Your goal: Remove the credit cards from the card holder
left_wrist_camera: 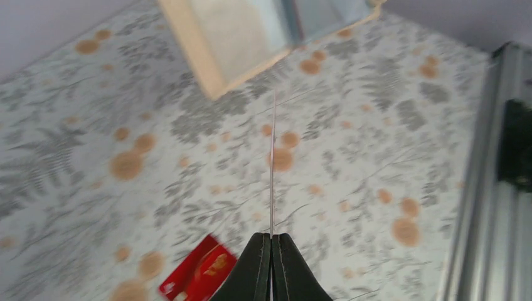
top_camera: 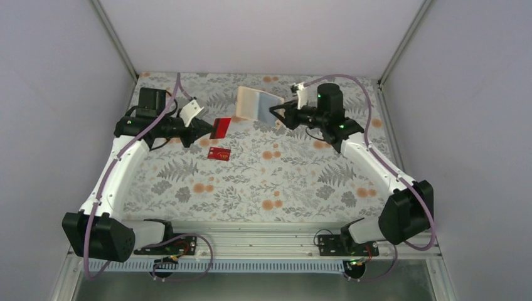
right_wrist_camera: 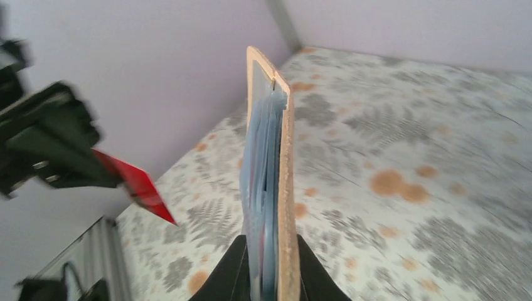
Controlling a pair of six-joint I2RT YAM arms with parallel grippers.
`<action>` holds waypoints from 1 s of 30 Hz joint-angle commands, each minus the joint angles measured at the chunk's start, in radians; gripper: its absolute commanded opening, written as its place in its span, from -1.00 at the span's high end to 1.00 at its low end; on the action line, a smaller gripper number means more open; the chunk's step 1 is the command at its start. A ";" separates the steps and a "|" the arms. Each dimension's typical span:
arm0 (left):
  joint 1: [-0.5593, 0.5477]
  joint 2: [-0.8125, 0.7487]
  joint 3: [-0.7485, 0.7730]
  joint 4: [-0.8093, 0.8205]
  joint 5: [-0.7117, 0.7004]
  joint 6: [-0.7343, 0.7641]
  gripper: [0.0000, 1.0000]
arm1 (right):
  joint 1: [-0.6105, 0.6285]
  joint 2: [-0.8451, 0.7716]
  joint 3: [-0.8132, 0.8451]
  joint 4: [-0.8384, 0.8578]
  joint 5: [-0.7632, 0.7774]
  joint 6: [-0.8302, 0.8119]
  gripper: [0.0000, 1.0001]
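My right gripper (top_camera: 280, 117) is shut on the card holder (top_camera: 254, 103) and holds it open above the far middle of the table, tan outside, pale blue-grey inside. In the right wrist view the card holder (right_wrist_camera: 285, 169) stands edge-on between the fingers (right_wrist_camera: 233, 269). My left gripper (top_camera: 206, 129) is shut on a red credit card (top_camera: 221, 127), a short way left of the holder and clear of it. The left wrist view shows that card (left_wrist_camera: 273, 163) edge-on as a thin line above the gripper (left_wrist_camera: 271, 237). A second red card (top_camera: 219, 153) lies flat on the table below.
The flowered table cover (top_camera: 295, 175) spans the whole work area. Pale walls stand close at left, right and back. A metal rail (top_camera: 263, 235) runs along the near edge between the arm bases. A white camera bracket sticks up by the left wrist.
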 commanded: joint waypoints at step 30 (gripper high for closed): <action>0.000 0.065 0.133 -0.084 0.116 0.082 0.95 | -0.110 0.159 -0.275 -0.240 0.190 0.098 -0.82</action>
